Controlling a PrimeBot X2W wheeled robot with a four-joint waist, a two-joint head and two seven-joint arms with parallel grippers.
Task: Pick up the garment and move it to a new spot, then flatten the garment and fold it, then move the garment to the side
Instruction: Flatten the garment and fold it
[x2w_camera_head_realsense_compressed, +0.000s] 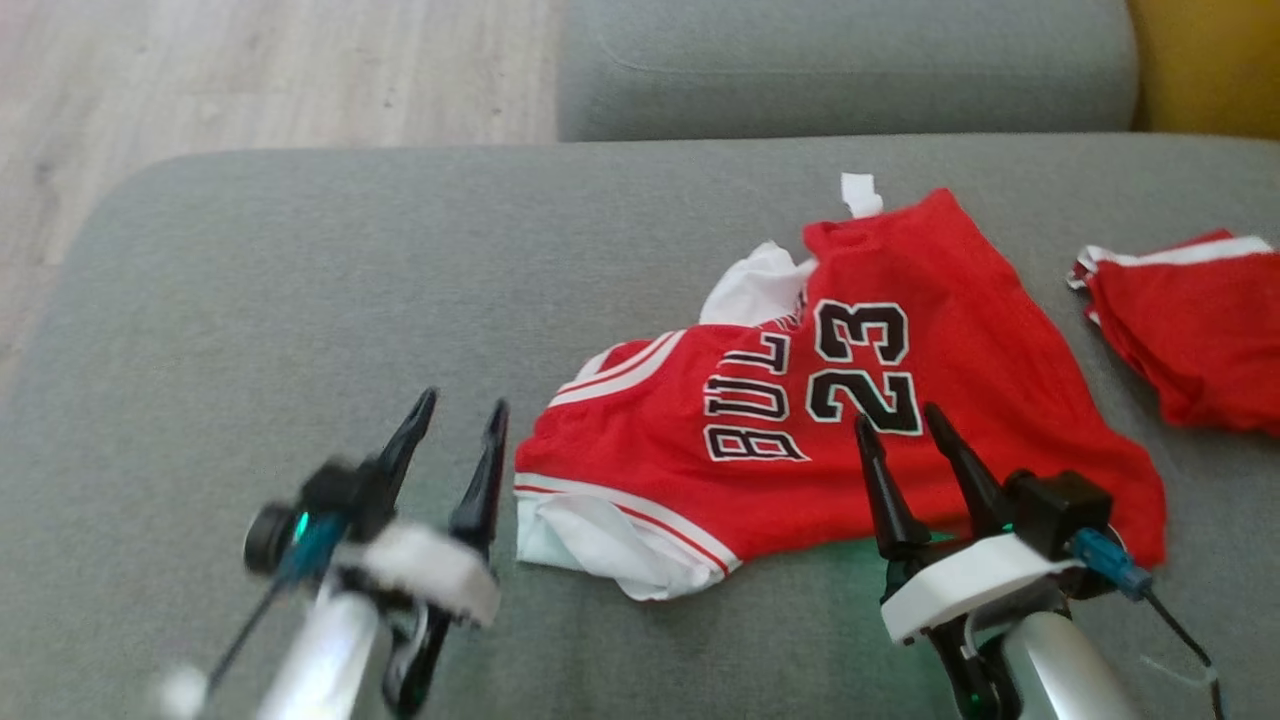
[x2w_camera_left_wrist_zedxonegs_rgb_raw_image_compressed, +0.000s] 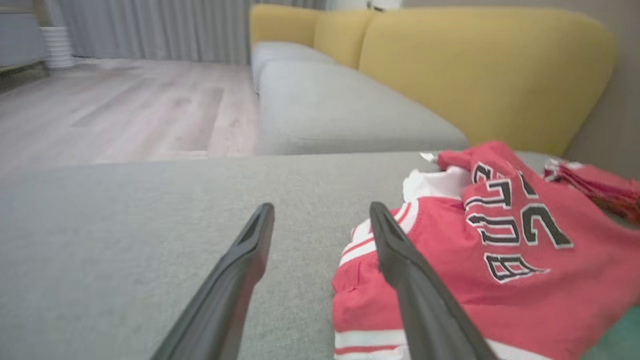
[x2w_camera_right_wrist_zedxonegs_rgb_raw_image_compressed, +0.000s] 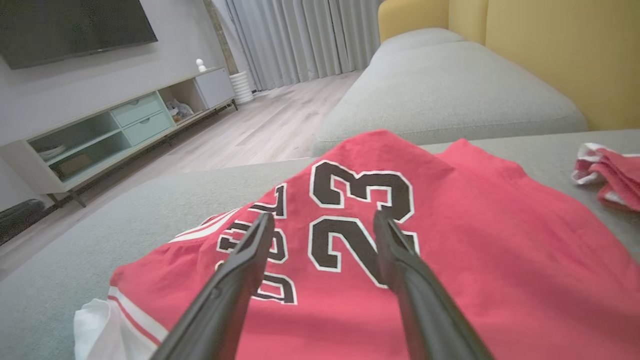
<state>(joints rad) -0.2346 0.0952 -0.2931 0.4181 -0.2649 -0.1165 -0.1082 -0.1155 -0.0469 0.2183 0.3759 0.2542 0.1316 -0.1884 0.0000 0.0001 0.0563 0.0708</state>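
Jersey lies rumpled on the grey sofa; left gripper beside it, right gripper over it, both with fingers apart, empty.

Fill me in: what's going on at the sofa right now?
A red jersey lies rumpled, not yet folded, on the grey sofa cushion. Both grippers are open and empty: the left gripper over bare cushion beside it, the right gripper over the jersey near the 23. Another red garment lies to its right.
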